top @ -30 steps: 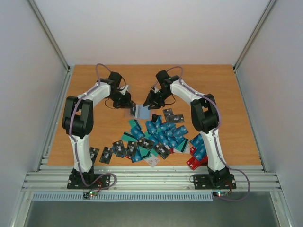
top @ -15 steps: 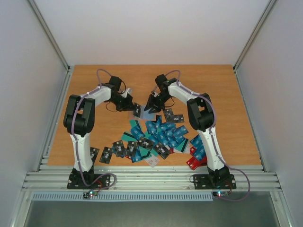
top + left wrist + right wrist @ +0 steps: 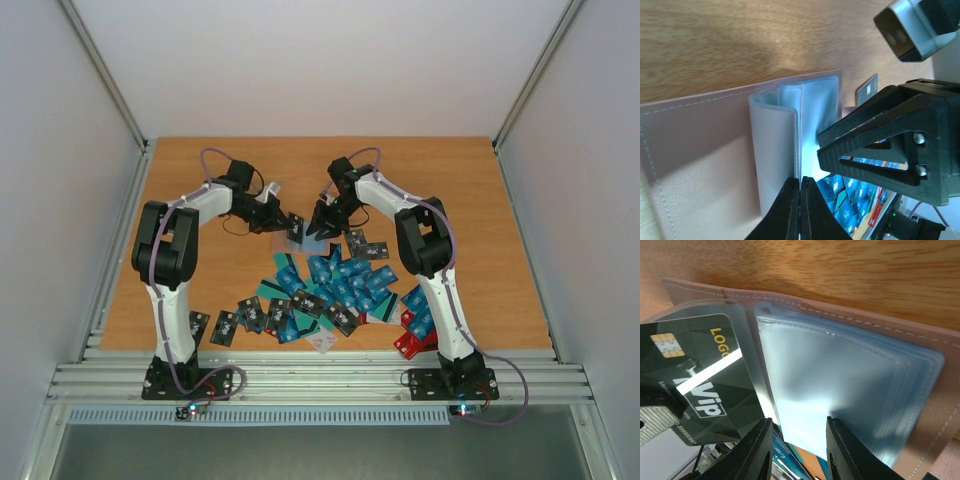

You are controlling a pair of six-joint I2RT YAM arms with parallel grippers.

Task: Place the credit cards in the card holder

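Note:
The card holder (image 3: 312,243) lies open on the wooden table between my two grippers. Its pinkish cover (image 3: 700,150) is spread flat and one of its clear pockets (image 3: 815,105) stands up. My left gripper (image 3: 800,187) is shut on the edge of one clear pocket page and lifts it. In the right wrist view, a black VIP credit card (image 3: 700,375) sits in that raised page. My right gripper (image 3: 799,440) is only partly open, its tips at the near edge of the flat clear pockets (image 3: 850,375). Loose credit cards (image 3: 335,285) lie heaped just in front of the holder.
Red cards (image 3: 415,340) lie by the right arm's base, and black ones (image 3: 225,325) by the left arm. A pale card (image 3: 322,341) lies at the heap's front. Grey walls close in the table on both sides. The right gripper's fingers (image 3: 875,145) hang close over the holder.
My left gripper has moved right toward the right gripper, carrying the pocket page with it. The right gripper has moved down and narrowed a little.

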